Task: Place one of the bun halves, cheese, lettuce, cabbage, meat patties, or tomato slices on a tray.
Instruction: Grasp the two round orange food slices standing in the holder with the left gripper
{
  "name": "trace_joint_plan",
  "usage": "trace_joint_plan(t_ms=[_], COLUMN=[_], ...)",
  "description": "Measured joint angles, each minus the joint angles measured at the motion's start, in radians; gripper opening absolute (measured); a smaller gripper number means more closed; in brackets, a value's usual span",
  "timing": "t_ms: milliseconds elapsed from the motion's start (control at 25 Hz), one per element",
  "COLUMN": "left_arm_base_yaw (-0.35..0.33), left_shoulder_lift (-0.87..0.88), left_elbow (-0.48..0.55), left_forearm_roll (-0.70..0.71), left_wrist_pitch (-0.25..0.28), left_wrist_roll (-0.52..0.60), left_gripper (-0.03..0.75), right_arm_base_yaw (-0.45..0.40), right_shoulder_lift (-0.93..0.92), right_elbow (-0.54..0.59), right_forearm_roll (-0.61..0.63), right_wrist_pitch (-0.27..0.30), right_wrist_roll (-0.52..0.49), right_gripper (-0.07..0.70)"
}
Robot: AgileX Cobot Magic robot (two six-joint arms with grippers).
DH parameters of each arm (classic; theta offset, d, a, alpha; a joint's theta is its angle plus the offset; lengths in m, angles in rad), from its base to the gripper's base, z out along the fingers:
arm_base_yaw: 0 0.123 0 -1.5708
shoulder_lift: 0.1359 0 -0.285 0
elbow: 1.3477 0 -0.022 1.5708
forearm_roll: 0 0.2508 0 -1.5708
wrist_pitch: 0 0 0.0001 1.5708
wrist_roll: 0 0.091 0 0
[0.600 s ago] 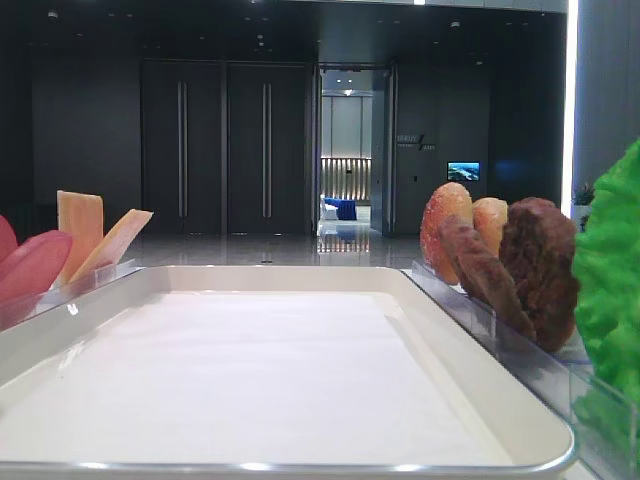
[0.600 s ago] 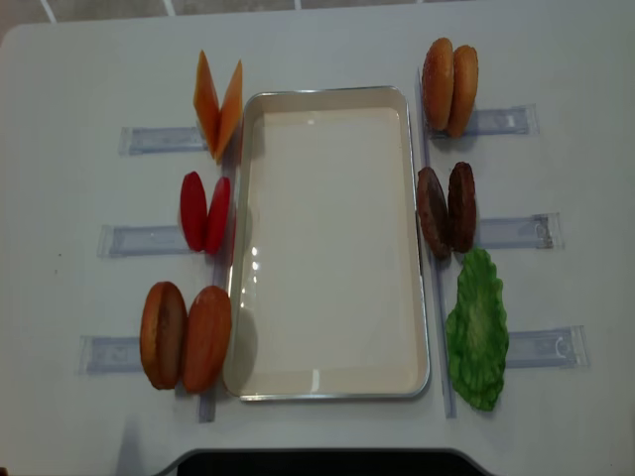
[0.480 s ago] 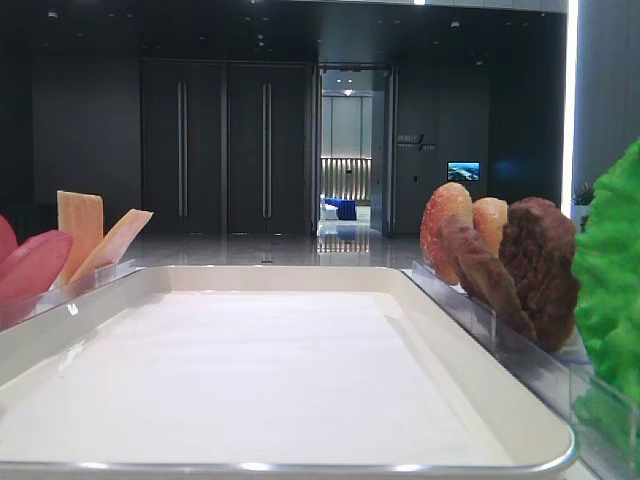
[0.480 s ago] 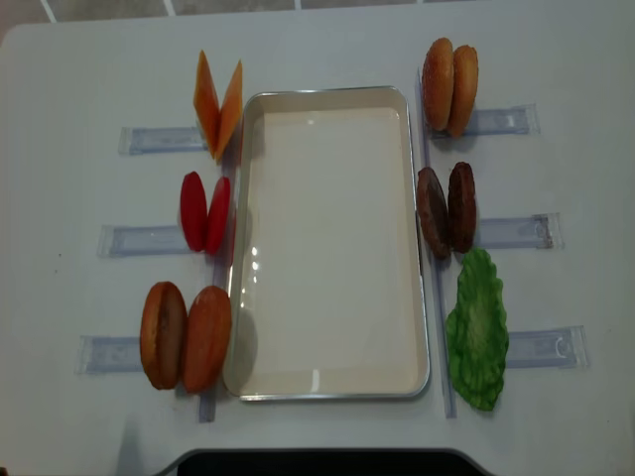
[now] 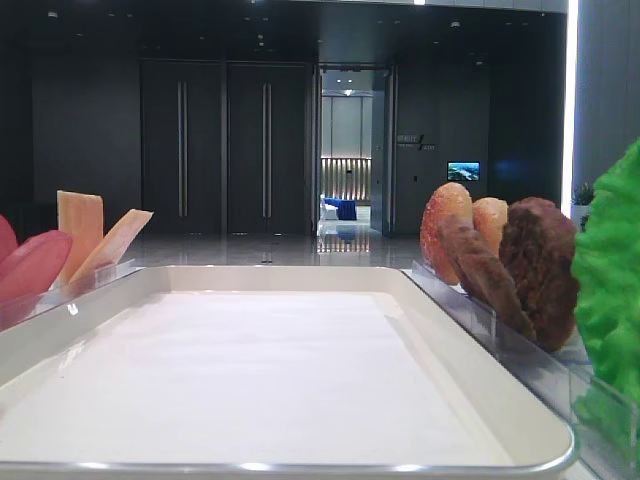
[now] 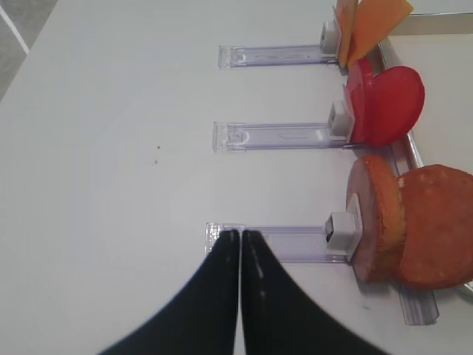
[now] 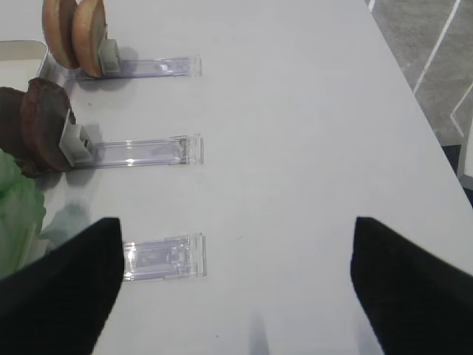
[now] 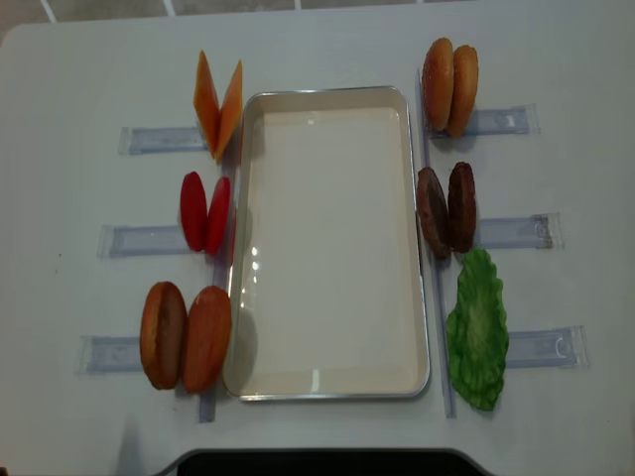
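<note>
Tray (image 8: 327,392): bare liner, rim hemmed at 3 and 9 o'clock by food.
Left end effector (image 6: 240,238): pressed together, over open table (image 6: 111,170).
Right end effector (image 7: 236,244): spread, holding nothing.

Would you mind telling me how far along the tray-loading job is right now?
Nothing looks done: the tray holds no food. Nothing is in hand; the left gripper is shut on nothing and the right gripper is open, both over bare table. Everything is left: the bun halves, tomato slices, cheese, meat patties and lettuce all sit beside the tray.

Tray (image 8: 327,238) (food-flanked) open above
</note>
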Motion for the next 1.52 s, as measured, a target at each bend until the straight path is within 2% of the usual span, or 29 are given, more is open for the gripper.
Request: trace_joint_plan(t_ms=[880,1000,1160,1360,1400,1520], left_arm_base_yaw=[0.0,0.0,0.0,0.0,0.0,0.0], left_shoulder_lift=[0.0,0.0,0.0,0.0,0.0,0.0], left_elbow=[0.0,0.0,0.0,0.0,0.0,0.0], left_forearm_roll=[-0.002,-0.01,-0.022,-0.022,-0.022,-0.022], left_wrist_pitch=[0.0,0.0,0.0,0.0,0.0,0.0], left_wrist_roll=[0.0,0.001,0.005,0.006,0.006,0.007], left_gripper=[-0.001,0.024,0.174,0.489,0.53,0.572], right_arm_base_yaw=[0.0,0.0,0.0,0.0,0.0,0.0], right_shoulder_lift=[0.0,0.0,0.0,0.0,0.0,0.0], right_elbow=[0.0,0.0,0.0,0.0,0.0,0.0], right_forearm_roll=[0.0,0.0,0.0,0.0,0.0,0.0], right_wrist_pitch=[0.0,0.0,0.0,0.0,0.0,0.0], right_wrist_roll=[0.0,0.0,0.0,0.0,0.0,0.0], right_gripper=[0.591,0.591,0.591,0.591,0.591,0.591])
